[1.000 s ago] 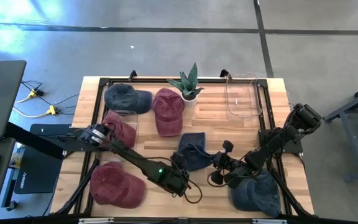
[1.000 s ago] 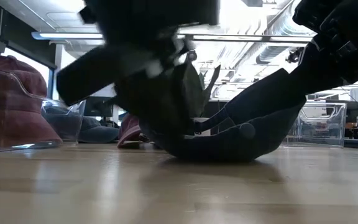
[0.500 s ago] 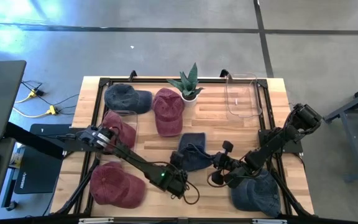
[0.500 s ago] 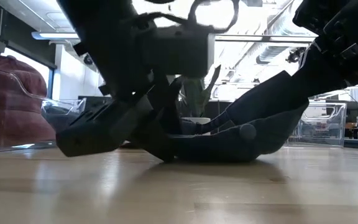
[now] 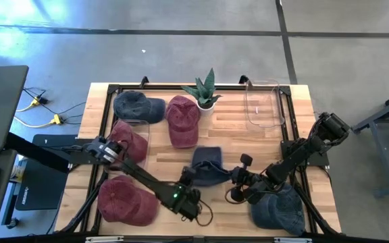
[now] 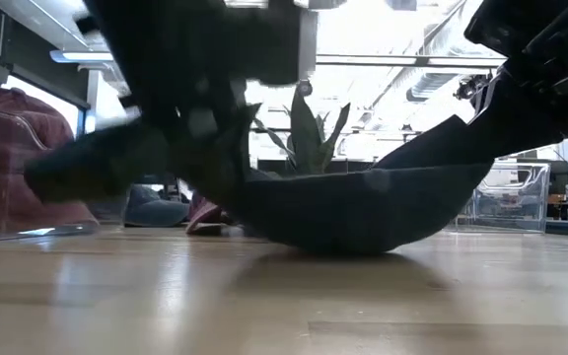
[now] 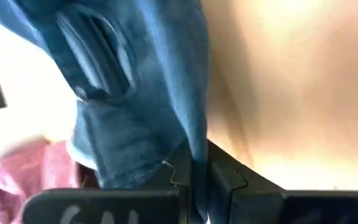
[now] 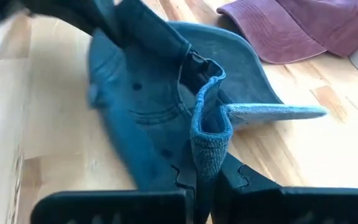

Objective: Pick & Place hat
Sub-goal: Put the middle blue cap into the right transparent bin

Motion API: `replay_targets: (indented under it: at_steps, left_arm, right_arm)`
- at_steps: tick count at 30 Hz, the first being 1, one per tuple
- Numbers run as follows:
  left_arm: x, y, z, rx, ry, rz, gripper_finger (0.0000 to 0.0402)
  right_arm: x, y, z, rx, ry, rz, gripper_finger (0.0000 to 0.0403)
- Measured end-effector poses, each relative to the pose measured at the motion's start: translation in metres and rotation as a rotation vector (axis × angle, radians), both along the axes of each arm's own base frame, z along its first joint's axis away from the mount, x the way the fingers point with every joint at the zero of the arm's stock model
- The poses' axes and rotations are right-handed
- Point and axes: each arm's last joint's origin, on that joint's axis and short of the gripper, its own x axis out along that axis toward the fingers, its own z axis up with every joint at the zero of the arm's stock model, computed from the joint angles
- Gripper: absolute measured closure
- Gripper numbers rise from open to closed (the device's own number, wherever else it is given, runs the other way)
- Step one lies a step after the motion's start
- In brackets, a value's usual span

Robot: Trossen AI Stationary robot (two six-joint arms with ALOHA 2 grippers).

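Note:
A dark blue hat [image 5: 206, 167] lies in the middle of the table, spanned between my two grippers. My left gripper [image 5: 189, 178] is shut on its left edge and my right gripper [image 5: 235, 177] is shut on its right edge. In the low view the hat [image 6: 363, 212] sags like a bowl, its underside on the wood. The right wrist view shows its hollow inside [image 8: 148, 106] and its visor [image 8: 272, 112]. My left gripper pinches an edge of the hat's blue cloth [image 7: 196, 146] between its two fingers, coming from the near left and slanting down. The cloth runs away from the fingers toward the hat's body; one layer or several, I cannot tell. My right gripper pinches a folded-up piece of the crown's rim [image 8: 207, 140] beside the visor, between its two fingers. It comes at it slanting down from the table's right. The rim stands up above the fingertips [image 8: 229, 177] while the hat's underside stays on the table.
Red hats lie at the far middle [image 5: 182, 120] and near left [image 5: 125, 200], and another [image 5: 130, 138] in a clear container at the left. Blue hats lie at far left [image 5: 137, 106] and near right [image 5: 279, 209]. A potted plant [image 5: 204, 91] and a clear bin [image 5: 262, 104] stand at the back.
My left gripper has slid a little toward the table's left, tipped further down and shut on the hat's left edge. The hat's upper edge, bunched before, is now drawn out flatter between the two grippers. My right gripper has kept its hold.

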Motion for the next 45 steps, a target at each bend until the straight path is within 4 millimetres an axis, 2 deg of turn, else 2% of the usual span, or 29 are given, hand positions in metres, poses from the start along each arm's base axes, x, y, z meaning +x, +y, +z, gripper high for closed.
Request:
replay_targets:
  at_steps: [4, 9, 15, 19, 25, 30, 34, 39, 45]
  left_arm:
    - [0.002, -0.01, 0.01, -0.018, -0.047, -0.033, 0.0399]
    - [0.006, -0.011, 0.014, -0.025, -0.083, -0.032, 0.0399]
    - [0.014, -0.007, 0.0, -0.111, -0.102, -0.068, 0.0401]
    - [0.019, 0.004, -0.012, -0.174, -0.095, -0.072, 0.0401]
    - [0.025, 0.017, -0.022, -0.229, -0.136, -0.08, 0.0401]
    - [0.021, 0.032, -0.024, -0.318, -0.22, -0.086, 0.0401]
    - [0.007, 0.049, -0.023, -0.423, -0.345, -0.099, 0.0401]
    - [-0.014, 0.067, -0.012, -0.545, -0.533, -0.093, 0.0401]
    - [-0.025, 0.069, -0.002, -0.635, -0.614, -0.132, 0.0401]
  right_arm:
    - [0.0, 0.002, -0.001, 0.018, 0.029, 0.049, 0.0378]
    - [0.0, 0.002, 0.002, 0.009, 0.049, 0.096, 0.0329]
    - [-0.009, -0.001, 0.021, 0.052, 0.052, 0.131, 0.026]
    - [-0.019, 0.003, 0.031, 0.1, 0.047, 0.171, 0.0234]
    - [-0.031, 0.017, 0.032, 0.035, 0.022, 0.218, 0.0232]
    - [-0.035, 0.02, 0.033, 0.002, -0.008, 0.2, 0.024]
    - [-0.034, 0.02, 0.033, -0.001, -0.012, 0.194, 0.0242]
    - [-0.032, 0.021, 0.033, 0.015, -0.005, 0.22, 0.0241]
    - [-0.016, 0.037, 0.021, -0.062, -0.027, 0.439, 0.0235]
